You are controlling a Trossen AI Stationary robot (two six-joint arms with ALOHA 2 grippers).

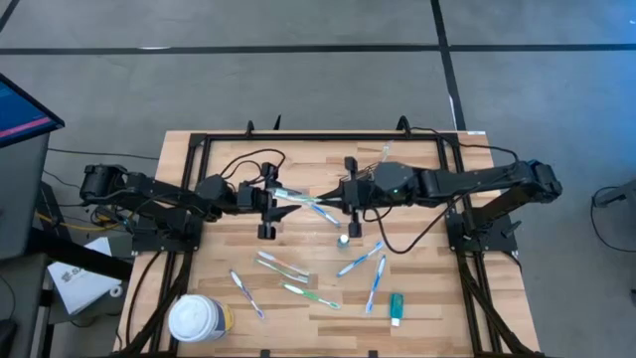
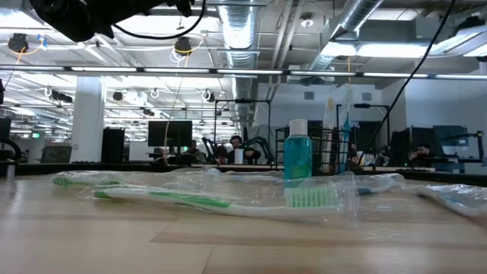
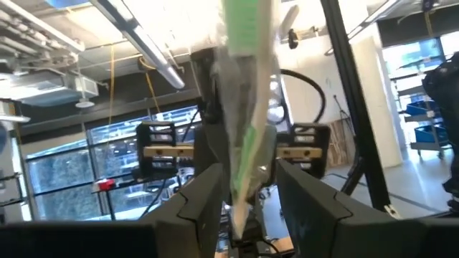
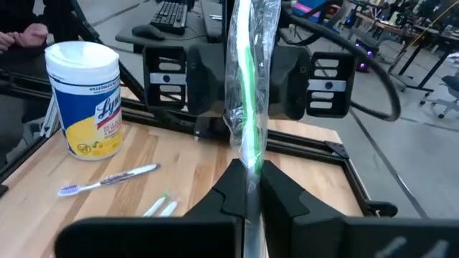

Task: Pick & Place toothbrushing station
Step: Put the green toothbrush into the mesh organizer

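Grippers meet at the centre of the high view, above the middle of the table [image 1: 417, 308]. The right gripper [image 4: 251, 192] has its fingers pressed together on one end of a wrapped green toothbrush [image 4: 249, 100], which stretches away from it toward the left gripper [image 4: 247, 86] facing it. In the left wrist view that gripper's fingers [image 3: 204, 197] stand apart, with the wrapped brush running between them; whether they touch it I cannot tell. From above, the brush [image 1: 298, 197] bridges the gap between the left gripper [image 1: 266, 200] and the right gripper [image 1: 350, 198], held clear of the wood.

More toothbrushes lie loose in the lower middle of the high view: a purple one [image 1: 246, 293] at lower left, two wrapped ones [image 1: 282, 267] just right of it, a green one [image 1: 310, 295] below them, and two blue ones [image 1: 365, 270] to the right. A teal tube [image 1: 396, 307] lies at lower right, near the blue brushes. A small bottle [image 1: 343, 239] stands just below the right gripper. The wipes tub [image 1: 198, 319] stands at the lower left corner of the table.

In the low view a wrapped green brush [image 2: 221, 202] lies across the foreground, with the teal bottle [image 2: 297, 156] upright behind it and a mesh caddy [image 2: 335, 148] just beside it to the right.
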